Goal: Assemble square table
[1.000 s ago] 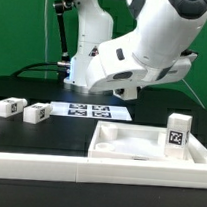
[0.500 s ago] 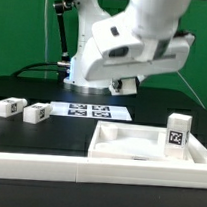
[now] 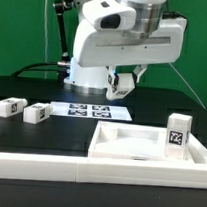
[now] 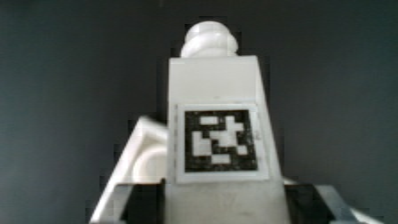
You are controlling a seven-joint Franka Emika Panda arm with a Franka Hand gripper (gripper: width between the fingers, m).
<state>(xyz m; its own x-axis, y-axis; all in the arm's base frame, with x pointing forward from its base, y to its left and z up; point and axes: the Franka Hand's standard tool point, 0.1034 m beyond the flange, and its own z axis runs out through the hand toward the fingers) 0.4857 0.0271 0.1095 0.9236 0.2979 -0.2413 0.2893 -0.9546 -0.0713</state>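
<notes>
**Step in hand (judged):** leg transport. The fingers stand part-closed, clamped on opposite flat sides of one leg, which hangs clear above the surface.

**Held leg:** short square-section white plastic post with smooth matt faces. A black-and-white tag sits on the face between the fingers, and a narrower rounded stud projects from the end far from them.

**Square slab:** white plastic with a raised rim and shallow recessed panels. It lies flat, well below the fingers, toward the exterior view's right.

**Upright leg:** stands tagged at a slab corner, well apart from the fingers.

**Loose legs:** two lie on their sides, low and far off toward the exterior view's left.

**Next move (judged):** carry the leg over a free corner, point the stud down, seat it and twist.
</notes>
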